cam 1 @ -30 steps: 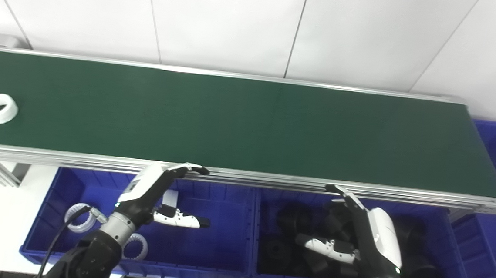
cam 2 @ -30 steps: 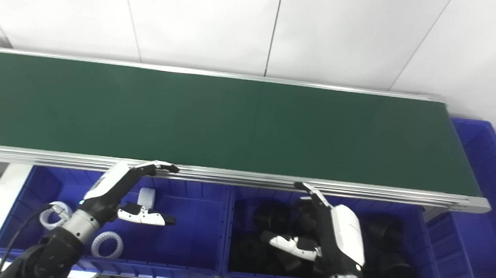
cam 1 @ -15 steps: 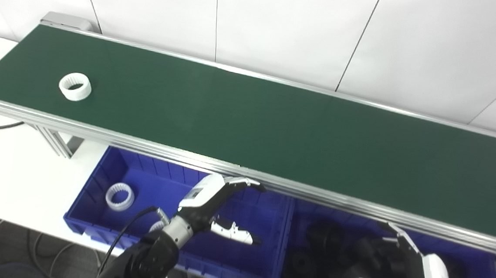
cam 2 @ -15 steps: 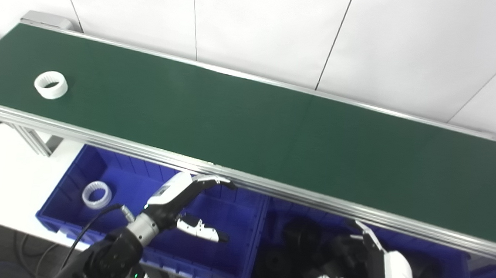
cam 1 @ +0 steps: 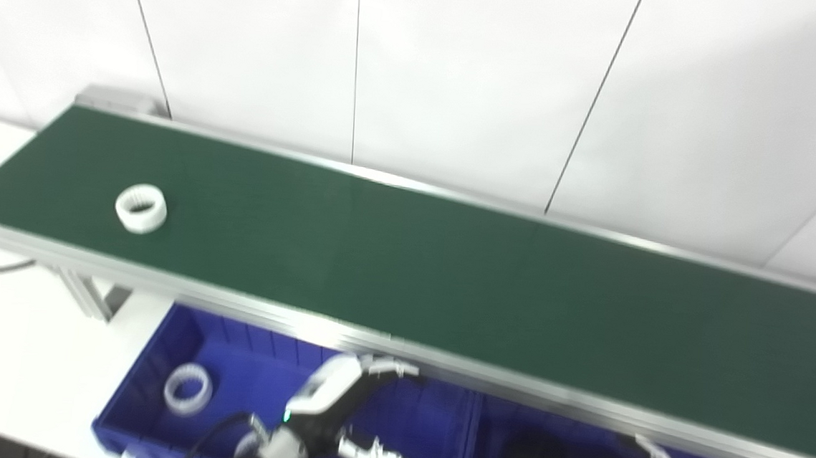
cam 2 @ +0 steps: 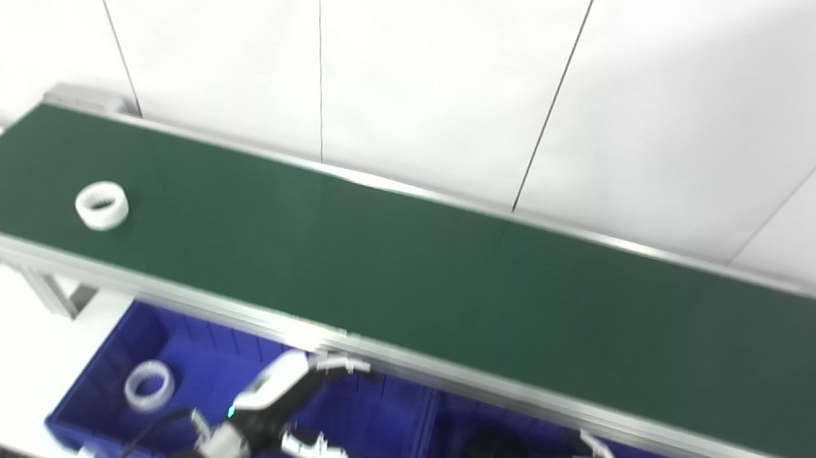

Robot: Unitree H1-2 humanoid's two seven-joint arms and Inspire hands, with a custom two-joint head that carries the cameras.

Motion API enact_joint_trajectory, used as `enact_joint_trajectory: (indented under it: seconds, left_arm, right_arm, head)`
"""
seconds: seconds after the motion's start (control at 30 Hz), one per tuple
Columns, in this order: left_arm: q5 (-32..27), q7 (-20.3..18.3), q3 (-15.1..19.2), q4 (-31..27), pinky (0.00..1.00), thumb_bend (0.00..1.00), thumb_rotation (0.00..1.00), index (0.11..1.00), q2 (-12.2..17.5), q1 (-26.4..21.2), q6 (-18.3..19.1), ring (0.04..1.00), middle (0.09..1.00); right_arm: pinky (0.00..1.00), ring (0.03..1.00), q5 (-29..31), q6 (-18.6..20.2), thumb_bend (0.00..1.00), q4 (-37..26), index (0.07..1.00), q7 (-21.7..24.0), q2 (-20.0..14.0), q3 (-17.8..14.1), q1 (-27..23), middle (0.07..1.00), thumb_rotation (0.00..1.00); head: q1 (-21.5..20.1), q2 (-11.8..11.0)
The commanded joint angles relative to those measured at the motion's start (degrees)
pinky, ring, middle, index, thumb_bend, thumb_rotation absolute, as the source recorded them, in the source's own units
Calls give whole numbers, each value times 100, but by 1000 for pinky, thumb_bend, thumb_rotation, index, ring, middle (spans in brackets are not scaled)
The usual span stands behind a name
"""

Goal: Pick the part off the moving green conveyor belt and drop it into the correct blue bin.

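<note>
While left hand point(cam 1: 338, 411) hovers spread, white ring point(cam 1: 141, 208) rides belt point(cam 1: 447, 289) unobstructed

I see a matt dark green belt point(cam 1: 447, 282) edged with brushed silvery metal rails point(cam 1: 512, 388). The white ring point(cam 1: 141, 208) on it looks like dull plastic, toothed inside. The blue bin point(cam 1: 155, 355) reads as smooth moulded plastic. My left hand point(cam 1: 338, 411) has glossy white shells over black parts.
</note>
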Motion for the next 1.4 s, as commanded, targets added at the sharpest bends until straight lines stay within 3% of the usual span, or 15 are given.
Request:
enact_joint_trajectory:
  seconds: [0.0,0.33,0.53,0.63,0.7,0.87,1.1,1.37]
  left_arm:
    - [75,215,-27,-12,917,846,419,768,37,-112,-240,874,824]
    - [95,245,-29,62,930,852,406,771,15,-107,-287,878,826]
    - [147,227,-62,20,938,856,449,786,3,-104,-248,884,833]
    - [38,214,-34,-35,893,861,476,798,-42,-65,-234,876,840]
    - [-74,292,15,-75,760,867,512,800,-90,-31,-333,817,832]
    - [-461,381,190,-479,667,860,450,789,-258,59,-490,764,803]
    - [-1020,313,414,-1044,711,853,428,790,-365,-11,-655,780,798]
    - [-813,311,648,-1347,744,836,456,801,-333,-304,-493,793,805]
  right_arm:
    - [616,641,14,-43,774,-81,800,-57,16,-6,7,643,106]
    - [597,641,42,-148,778,48,798,-158,21,-11,-7,641,103]
    - [579,628,90,-157,784,60,794,-160,-7,-30,-14,637,107]
    - [579,634,95,-130,786,56,794,-136,-21,-34,-16,639,105]
    - [581,634,110,-162,795,73,790,-154,-26,-38,-22,637,102]
    - [579,627,138,-191,790,115,790,-170,-60,-45,-35,635,106]
    - [594,631,163,-234,786,249,789,-226,-66,-22,-121,638,99]
    - [571,630,88,-170,789,345,791,-230,-48,7,-221,640,107]
  head:
    - [3,7]
    - [-14,-69]
    - [-24,-96]
    - [-12,-98]
    - [-5,-94]
    - [77,-124]
    - [42,-149]
    - [59,-201]
